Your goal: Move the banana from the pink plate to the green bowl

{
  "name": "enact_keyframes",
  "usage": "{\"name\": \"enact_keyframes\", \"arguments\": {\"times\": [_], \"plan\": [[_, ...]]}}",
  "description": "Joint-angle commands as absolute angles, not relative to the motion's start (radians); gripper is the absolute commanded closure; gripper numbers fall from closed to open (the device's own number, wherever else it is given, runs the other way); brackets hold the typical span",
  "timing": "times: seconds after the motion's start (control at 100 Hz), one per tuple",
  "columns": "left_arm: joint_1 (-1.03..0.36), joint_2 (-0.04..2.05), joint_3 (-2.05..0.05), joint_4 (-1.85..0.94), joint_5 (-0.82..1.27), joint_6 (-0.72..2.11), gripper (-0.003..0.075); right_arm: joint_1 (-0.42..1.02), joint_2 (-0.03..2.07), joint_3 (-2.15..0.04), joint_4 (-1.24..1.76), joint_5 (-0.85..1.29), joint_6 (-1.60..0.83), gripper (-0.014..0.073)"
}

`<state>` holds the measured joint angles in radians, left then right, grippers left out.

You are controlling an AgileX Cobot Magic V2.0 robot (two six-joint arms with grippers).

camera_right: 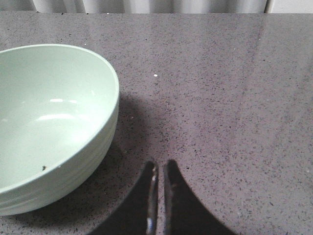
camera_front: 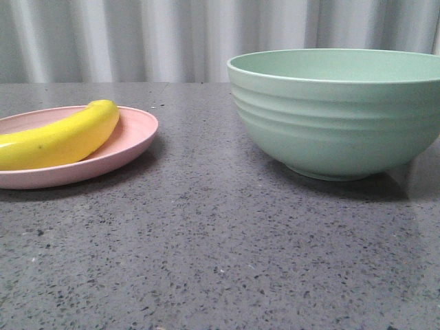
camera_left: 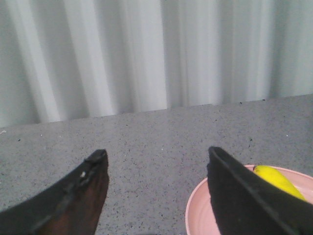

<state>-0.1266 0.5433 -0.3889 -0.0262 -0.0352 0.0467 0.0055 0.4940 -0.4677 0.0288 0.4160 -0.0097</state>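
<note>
The yellow banana (camera_front: pixel 58 136) lies on the pink plate (camera_front: pixel 130 141) at the left of the table. The green bowl (camera_front: pixel 337 113) stands at the right, with nothing seen inside. No gripper shows in the front view. In the left wrist view my left gripper (camera_left: pixel 156 156) is open and empty above the table beside the plate (camera_left: pixel 198 215); the banana's tip (camera_left: pixel 276 178) shows behind one finger. In the right wrist view my right gripper (camera_right: pixel 160 166) is shut and empty over bare table beside the bowl (camera_right: pixel 49 122).
The grey speckled tabletop (camera_front: pixel 206 240) runs between plate and bowl. A pale pleated curtain (camera_front: pixel 137 38) hangs behind the table's far edge.
</note>
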Motion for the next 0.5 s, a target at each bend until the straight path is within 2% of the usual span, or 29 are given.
{"name": "enact_keyframes", "arguments": {"times": [0.0, 0.33, 0.49], "plan": [[-0.142, 0.586, -0.453, -0.037, -0.055, 0.036, 0.0302, 0.007, 0.506, -0.499, 0.031, 0.317, -0.016, 0.0647], [-0.345, 0.814, -0.646, -0.045, 0.12, 0.036, 0.0287, 0.007, 0.506, -0.499, 0.031, 0.296, -0.016, 0.0647], [-0.412, 0.95, -0.739, -0.067, 0.294, 0.036, 0.0288, 0.007, 0.506, -0.499, 0.031, 0.299, -0.016, 0.0647]]}}
